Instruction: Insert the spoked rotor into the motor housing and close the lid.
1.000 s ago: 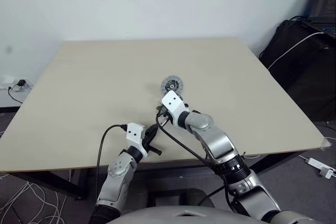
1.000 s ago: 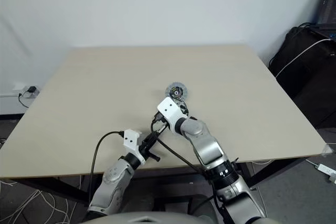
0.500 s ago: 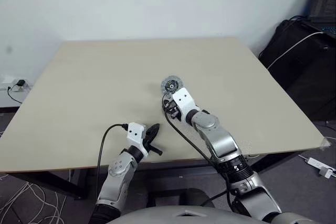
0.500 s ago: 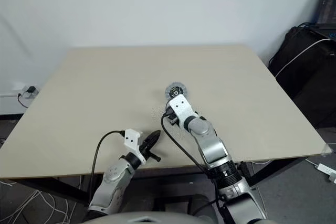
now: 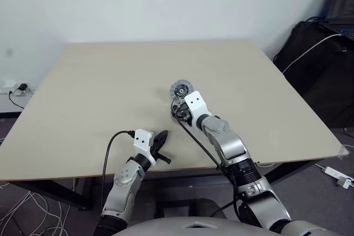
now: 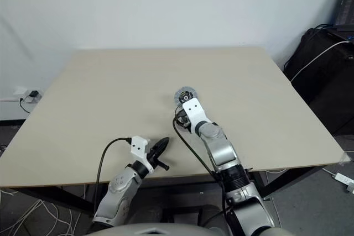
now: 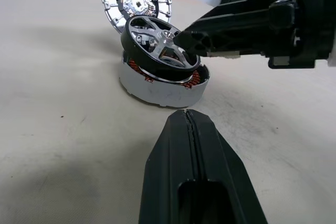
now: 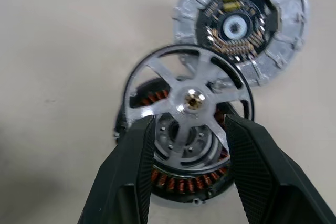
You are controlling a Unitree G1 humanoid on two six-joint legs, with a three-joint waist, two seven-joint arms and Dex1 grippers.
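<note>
My right gripper [image 8: 191, 145] jaws stand half apart, empty, at the small silvery spoked rotor [image 8: 190, 100], which lies tilted, low edge resting on the round copper-wound motor housing [image 7: 157, 83] directly beneath. One ribbed silver lid [image 8: 242, 22] lies on the pale bench [image 5: 99, 92] just beyond. Left gripper [image 7: 190, 182] shut, empty, nearby. One of each.

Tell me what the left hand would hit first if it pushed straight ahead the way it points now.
Most likely the motor housing, with the spoked rotor resting tilted on its top. The shut left hand aims at its grey side wall across bare table; depth is hard to judge.
</note>
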